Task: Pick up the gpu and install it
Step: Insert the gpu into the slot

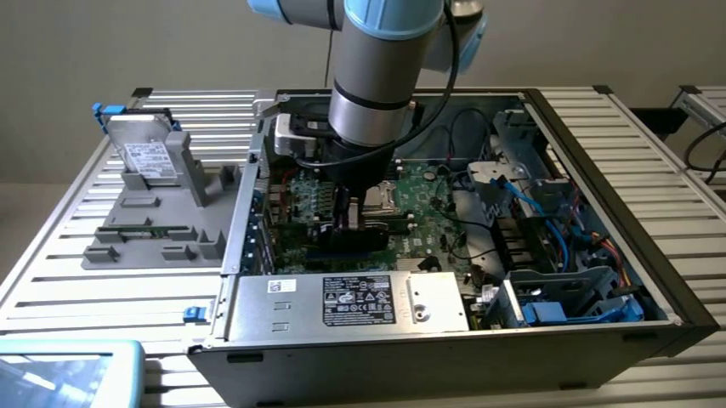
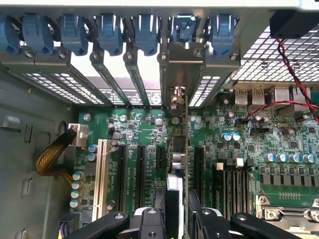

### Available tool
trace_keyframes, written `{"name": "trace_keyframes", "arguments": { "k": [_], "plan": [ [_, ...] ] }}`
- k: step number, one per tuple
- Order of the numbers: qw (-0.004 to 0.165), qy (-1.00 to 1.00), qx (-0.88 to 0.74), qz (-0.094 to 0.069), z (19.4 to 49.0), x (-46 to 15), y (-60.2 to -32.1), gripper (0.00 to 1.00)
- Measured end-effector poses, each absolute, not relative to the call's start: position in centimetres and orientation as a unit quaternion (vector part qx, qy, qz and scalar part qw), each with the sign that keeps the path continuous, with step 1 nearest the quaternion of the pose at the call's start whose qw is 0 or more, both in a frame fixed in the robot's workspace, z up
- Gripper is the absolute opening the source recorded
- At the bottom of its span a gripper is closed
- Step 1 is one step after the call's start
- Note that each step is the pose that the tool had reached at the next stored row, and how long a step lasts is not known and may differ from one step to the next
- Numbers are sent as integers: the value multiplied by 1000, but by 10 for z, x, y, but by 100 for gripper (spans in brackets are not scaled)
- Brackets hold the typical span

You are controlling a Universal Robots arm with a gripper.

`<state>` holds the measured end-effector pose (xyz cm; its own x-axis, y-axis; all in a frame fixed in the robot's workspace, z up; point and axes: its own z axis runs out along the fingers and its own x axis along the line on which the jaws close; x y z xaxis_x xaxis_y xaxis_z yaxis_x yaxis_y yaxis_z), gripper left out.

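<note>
I am holding the gpu [image 2: 180,164] edge-on between my gripper [image 2: 177,209] fingers, standing upright above the motherboard [image 2: 249,144] slots, by the rear slot openings of the open computer case [image 1: 590,280].

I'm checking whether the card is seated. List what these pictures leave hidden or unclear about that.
- Exterior view: the gpu and the claw's fingers are dark and blurred below the arm's wrist.
- Wrist view: the gpu is seen edge-on between the claw fingers, with its bracket at the rear slot openings; whether its lower edge is fully in the motherboard slot cannot be told.
- Wrist view: the picture's edge cuts off the claw's body.
</note>
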<state>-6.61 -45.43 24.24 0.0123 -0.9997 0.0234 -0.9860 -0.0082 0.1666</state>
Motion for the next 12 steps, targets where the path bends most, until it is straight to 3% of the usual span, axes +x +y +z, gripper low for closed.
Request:
{"name": "trace_keyframes", "arguments": {
  "k": [12],
  "plan": [
    [68, -701, 708, -50, 241, -66, -454, 29]
  ]
}}
